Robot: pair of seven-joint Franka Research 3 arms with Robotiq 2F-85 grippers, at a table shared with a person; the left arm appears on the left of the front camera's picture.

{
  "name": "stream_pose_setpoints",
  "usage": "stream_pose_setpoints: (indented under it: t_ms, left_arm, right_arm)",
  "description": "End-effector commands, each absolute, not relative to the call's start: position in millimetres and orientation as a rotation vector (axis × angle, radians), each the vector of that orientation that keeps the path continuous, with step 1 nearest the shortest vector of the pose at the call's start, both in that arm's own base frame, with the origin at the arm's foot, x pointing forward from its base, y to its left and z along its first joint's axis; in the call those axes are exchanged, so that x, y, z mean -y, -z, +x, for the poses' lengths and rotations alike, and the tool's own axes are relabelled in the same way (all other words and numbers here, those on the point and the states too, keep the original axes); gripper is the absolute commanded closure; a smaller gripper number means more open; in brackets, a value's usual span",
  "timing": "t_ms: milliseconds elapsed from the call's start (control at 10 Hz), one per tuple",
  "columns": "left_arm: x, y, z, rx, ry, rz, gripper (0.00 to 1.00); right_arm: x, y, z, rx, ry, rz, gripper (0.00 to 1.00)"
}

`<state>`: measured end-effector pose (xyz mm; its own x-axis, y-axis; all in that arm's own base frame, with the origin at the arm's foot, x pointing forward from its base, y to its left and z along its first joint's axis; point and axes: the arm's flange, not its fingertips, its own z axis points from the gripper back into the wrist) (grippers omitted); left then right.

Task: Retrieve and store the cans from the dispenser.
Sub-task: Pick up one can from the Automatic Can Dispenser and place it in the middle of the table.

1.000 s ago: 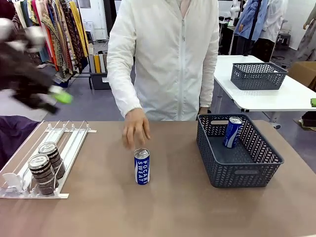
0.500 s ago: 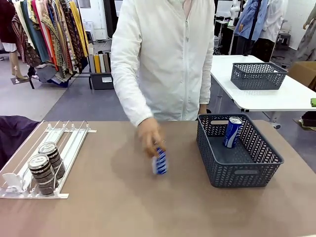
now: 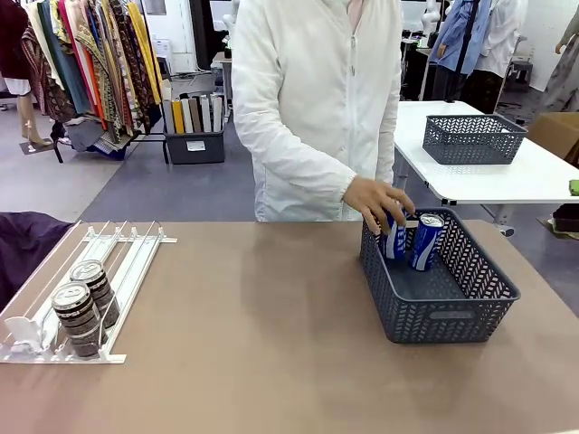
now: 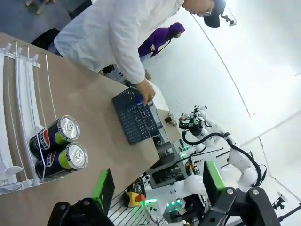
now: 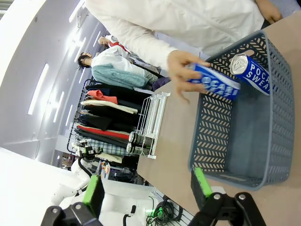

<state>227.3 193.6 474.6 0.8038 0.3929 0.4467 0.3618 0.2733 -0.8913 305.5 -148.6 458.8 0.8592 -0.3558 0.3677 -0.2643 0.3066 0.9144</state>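
Gripping a blue can [image 3: 394, 242] [image 5: 214, 82] around its top end, the person's hand [image 3: 375, 199] [image 5: 181, 70] holds it tilted at the far left corner of the dark grey basket [image 3: 443, 312] [image 5: 211, 136]. The arm reaches down from a white sleeve, with the fingers curled over the can. Just beside it a second blue can [image 3: 425, 241] [image 5: 251, 74] leans inside the basket against the far wall, with its silver top up.

Well apart, at the table's left end, two dark cans [image 3: 86, 303] [image 4: 61, 146] stand one behind the other at the near, low end of the dispenser [image 3: 127, 249] [image 4: 23, 94], against its clear stoppers. The rails above them are bare.

In its wrist view the left gripper [image 4: 158, 186] hangs high above the dispenser end of the table, with its green-padded fingers spread wide and nothing between them. The right gripper [image 5: 147, 188] in its wrist view hangs off the basket's side, jaws likewise wide and empty.

The table [image 3: 271, 362] is a plain brown surface, and a purple cloth [image 3: 23, 244] lies off its left edge. Behind the person, a white table [image 3: 507, 181] carries a second basket [image 3: 475, 138] of the same lattice kind. A clothes rail [image 3: 99, 54] hung with coloured garments fills the far left of the room, above a grey floor.
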Motion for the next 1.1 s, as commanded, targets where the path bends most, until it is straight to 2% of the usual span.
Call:
stream_pose_setpoints:
  t_ms: [0,500,600,700,900,1000]
  left_arm:
    - [-193.4,-480.0,228.1,0.696,-0.026,-1.341,0.0]
    - [-192.3,-476.7,226.3,0.681,-0.032,-1.324,0.0]
    - [-172.6,-492.7,234.4,0.682,-0.053,-1.205,0.0]
    - [-141.1,-509.3,242.1,0.581,0.023,-1.052,0.0]
    - [-63.8,-524.9,261.2,0.347,0.279,-0.618,0.0]
    - [-30.6,-520.3,271.4,0.294,0.287,-0.405,0.0]
  right_arm:
    - [147.2,-463.8,309.0,0.594,0.067,1.3,0.0]
    - [147.2,-463.8,309.0,0.594,0.067,1.3,0.0]
    - [147.2,-463.8,309.0,0.594,0.067,1.3,0.0]
    - [147.2,-463.8,309.0,0.594,0.067,1.3,0.0]
    - [147.2,-463.8,309.0,0.594,0.067,1.3,0.0]
    - [147.2,-463.8,309.0,0.594,0.067,1.3,0.0]
